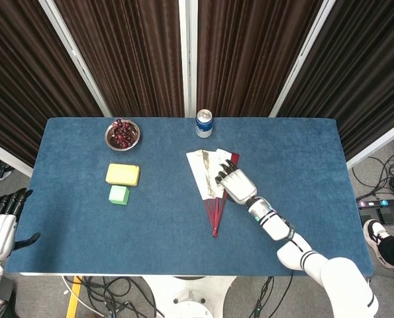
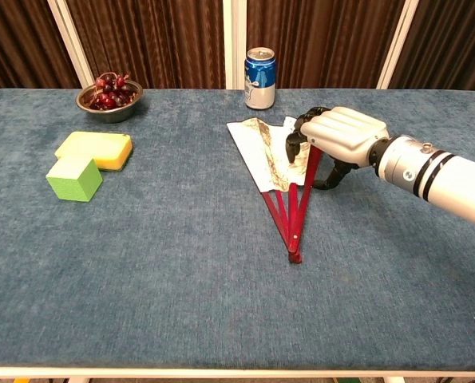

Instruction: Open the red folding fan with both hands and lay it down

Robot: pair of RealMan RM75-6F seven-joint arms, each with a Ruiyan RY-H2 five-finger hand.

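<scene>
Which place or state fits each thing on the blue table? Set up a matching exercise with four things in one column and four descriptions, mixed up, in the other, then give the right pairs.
Things:
1. red folding fan
2. soda can
3. metal bowl
4. green cube

Descriptions:
A. holds dark red fruit, at the far left of the table
B. stands upright at the far edge, behind the fan
C. partly spread, with the right robot hand on it
D. sits just in front of the yellow block

Pairs: 1-C, 2-B, 3-A, 4-D
</scene>
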